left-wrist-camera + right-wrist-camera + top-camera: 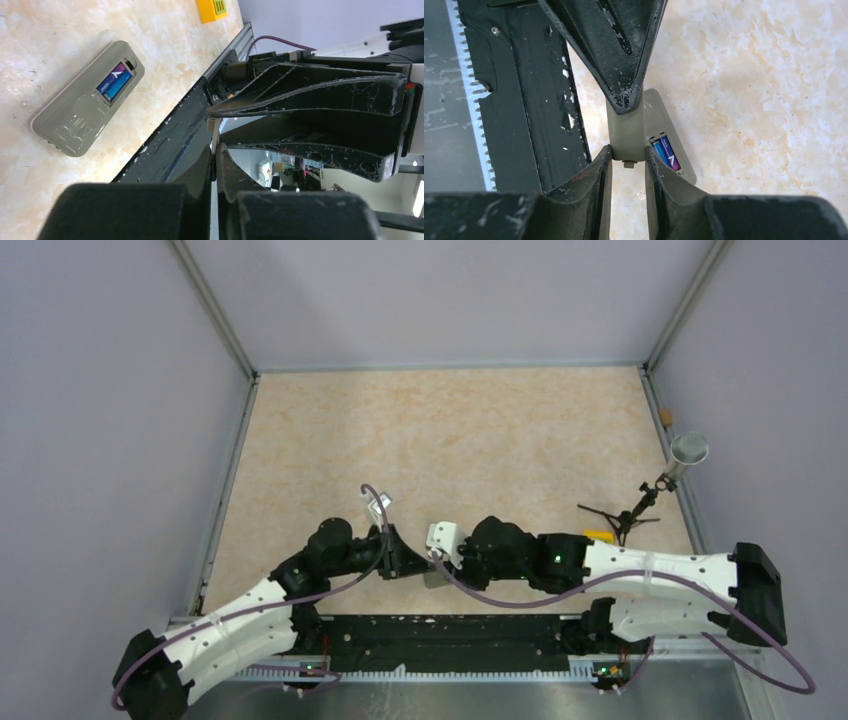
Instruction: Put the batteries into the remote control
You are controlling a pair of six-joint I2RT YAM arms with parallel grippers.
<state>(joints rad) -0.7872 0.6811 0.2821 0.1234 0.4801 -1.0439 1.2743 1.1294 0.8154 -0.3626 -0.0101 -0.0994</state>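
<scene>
Remote control (75, 120): laid back-up on the surface (50, 30), alongside the black rail (165, 145); its recess is left uncovered.
Batteries (114, 84): a blue label is seen seated in the remote's recess; their count cannot be told.
Grey cover plate (626, 132): held in the air just above the remote, long axis roughly along the remote's.
Right claw (628, 155): narrowed onto the plate's two long edges.
Left claw (215, 150): pinched shut across the plate's thickness, at the end away from the right claw.
Key relation: the recess is judged to lie straight below the plate, both arms about equally near.
</scene>
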